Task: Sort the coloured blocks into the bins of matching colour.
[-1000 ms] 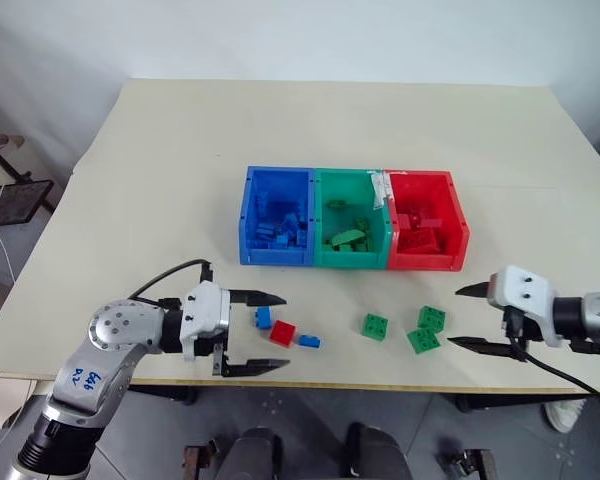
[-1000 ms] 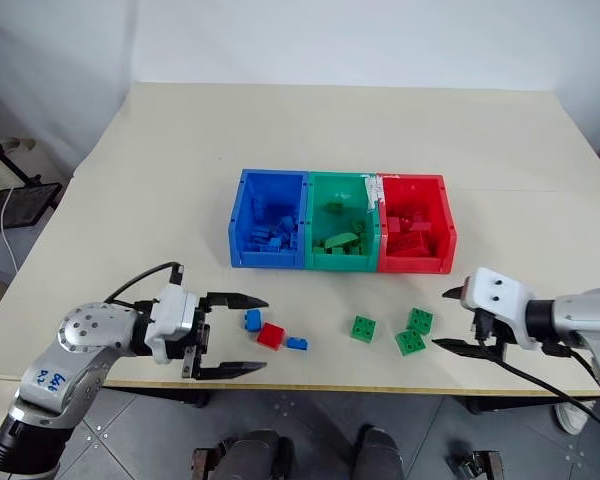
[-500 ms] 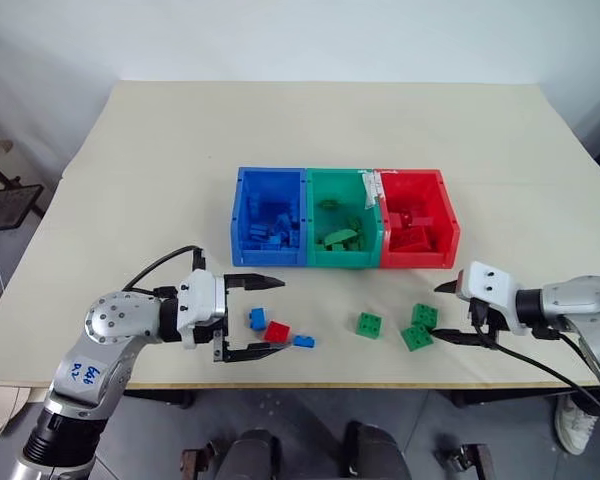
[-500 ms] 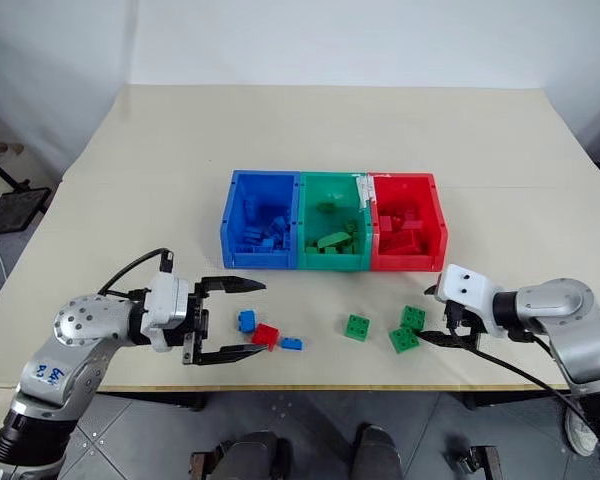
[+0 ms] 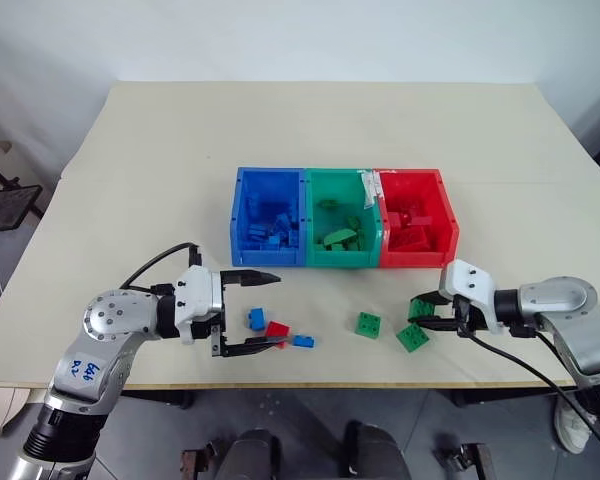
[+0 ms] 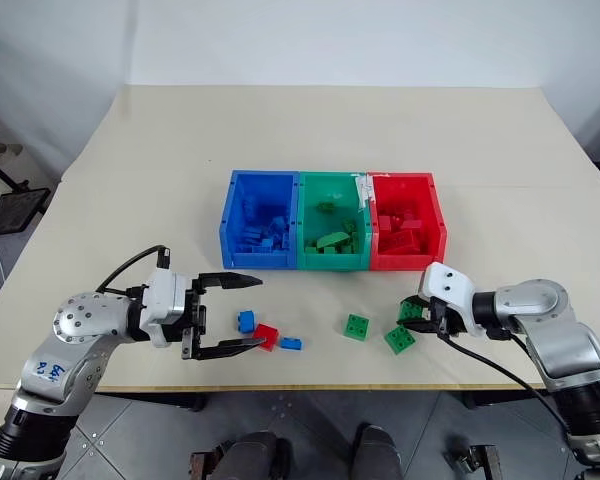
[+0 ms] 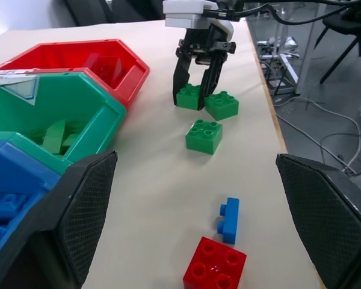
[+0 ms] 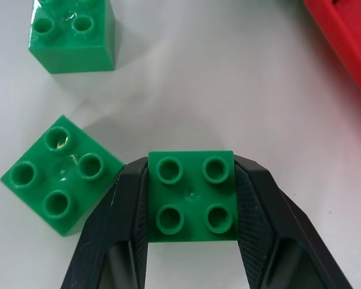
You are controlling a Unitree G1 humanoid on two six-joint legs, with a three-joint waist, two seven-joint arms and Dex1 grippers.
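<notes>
Three joined bins stand mid-table: blue (image 5: 238, 218), green (image 5: 342, 260) and red (image 5: 451, 222), each with several blocks inside. My right gripper (image 5: 421, 309) is shut on a green block (image 8: 194, 203) that rests on the table in front of the red bin. Two more green blocks (image 5: 412, 338) (image 5: 370, 324) lie just beside it. To the left, my left gripper (image 5: 277, 310) is open and level, its fingers straddling a blue block (image 5: 257, 319) and a red block (image 5: 277, 331) without touching them. A small blue block (image 5: 304, 341) lies just past the lower fingertip.
The loose blocks lie close to the table's front edge (image 5: 320, 383). The beige tabletop (image 5: 320, 130) stretches wide behind the bins. A cable (image 5: 160, 265) loops from the left wrist.
My right gripper slid left to the rightmost green block and shut on it. The left gripper stayed open beside the blue and red blocks.
</notes>
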